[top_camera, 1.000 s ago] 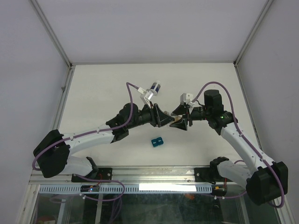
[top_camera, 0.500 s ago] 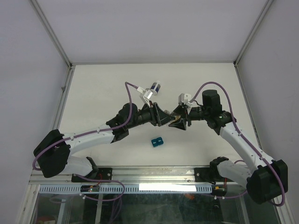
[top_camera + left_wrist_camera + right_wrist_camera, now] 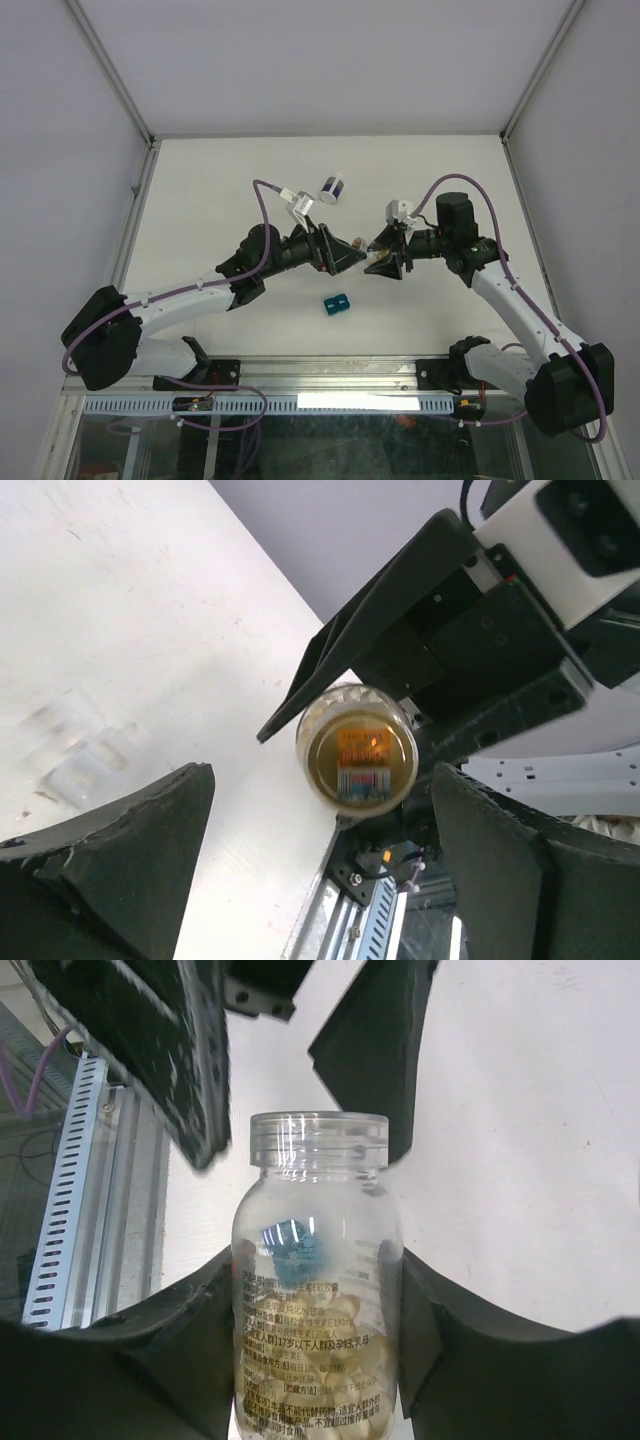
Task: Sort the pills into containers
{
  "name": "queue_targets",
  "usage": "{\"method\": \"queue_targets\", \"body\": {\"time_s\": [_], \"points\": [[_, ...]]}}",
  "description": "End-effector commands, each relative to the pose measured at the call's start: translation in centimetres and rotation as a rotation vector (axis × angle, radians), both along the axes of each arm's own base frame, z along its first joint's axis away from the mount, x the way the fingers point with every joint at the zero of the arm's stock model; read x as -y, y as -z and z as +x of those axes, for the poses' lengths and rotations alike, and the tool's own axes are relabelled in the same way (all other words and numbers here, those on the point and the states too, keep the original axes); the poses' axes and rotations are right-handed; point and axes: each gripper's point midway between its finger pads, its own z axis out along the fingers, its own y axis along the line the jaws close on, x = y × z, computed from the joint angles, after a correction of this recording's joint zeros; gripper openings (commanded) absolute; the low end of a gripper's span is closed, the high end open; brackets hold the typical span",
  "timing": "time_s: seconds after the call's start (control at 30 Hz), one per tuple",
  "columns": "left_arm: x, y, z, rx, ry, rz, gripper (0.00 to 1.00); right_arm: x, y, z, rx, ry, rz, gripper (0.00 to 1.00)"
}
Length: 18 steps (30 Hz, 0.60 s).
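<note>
The right gripper (image 3: 315, 1265) is closed on a clear bottle (image 3: 315, 1290), one dark finger (image 3: 180, 1330) pressed against each side of its body. The bottle's clear cap points away from the wrist, and the pills (image 3: 320, 1360) show as pale pieces heaped in the end nearest the camera, behind a printed label.

The left gripper (image 3: 322, 772) faces it from the other side with its jaws spread wide. From the left wrist, the bottle's round end sits between the two fingertips and touches neither, showing an orange-gold glow through the plastic. In the right wrist view, the left fingers (image 3: 370, 1050) stand just beyond the cap, one on each side of it.

From above, the two grippers meet nose to nose over the middle of the white table (image 3: 220, 190), with the bottle held off the surface.

On the table to the left in the left wrist view lies a small teal block (image 3: 75, 755), pale with glare.

A white jar (image 3: 332, 188) with a dark-blue band stands beyond the grippers. The small teal block (image 3: 335, 303) lies nearer the arm bases, apart from both grippers.
</note>
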Motion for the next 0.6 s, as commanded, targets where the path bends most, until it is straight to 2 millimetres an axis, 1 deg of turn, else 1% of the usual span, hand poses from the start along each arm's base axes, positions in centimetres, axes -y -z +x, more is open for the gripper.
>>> {"method": "queue_targets", "body": {"time_s": [0.0, 0.13, 0.2, 0.27, 0.37, 0.47, 0.57], "points": [[-2.5, -3.7, -0.5, 0.212, -0.023, -0.031, 0.98, 0.3, -3.1, -0.2, 0.046, -0.046, 0.070, 0.00], [-4.3, -4.0, -0.9, 0.372, -0.034, 0.028, 0.99, 0.6, -3.2, -0.4, 0.053, -0.057, 0.075, 0.00], [-4.8, -4.4, -1.3, 0.499, -0.022, 0.051, 0.99, 0.6, -3.1, -0.7, 0.059, -0.075, 0.075, 0.00], [-4.7, -4.3, -2.2, 0.644, 0.043, 0.082, 0.99, 0.6, -3.0, -1.1, 0.066, -0.095, 0.078, 0.00], [-4.0, -3.7, -4.1, 0.855, 0.198, 0.107, 0.90, 0.7, -2.7, -1.4, 0.079, -0.113, 0.076, 0.00], [-3.4, -3.2, -4.0, 0.983, 0.239, 0.141, 0.85, 0.8, -2.4, -1.5, 0.098, -0.123, 0.067, 0.00], [-2.5, -3.0, -3.0, 1.009, 0.253, 0.168, 0.80, 0.9, -2.1, -1.6, 0.103, -0.130, 0.061, 0.00]]}}
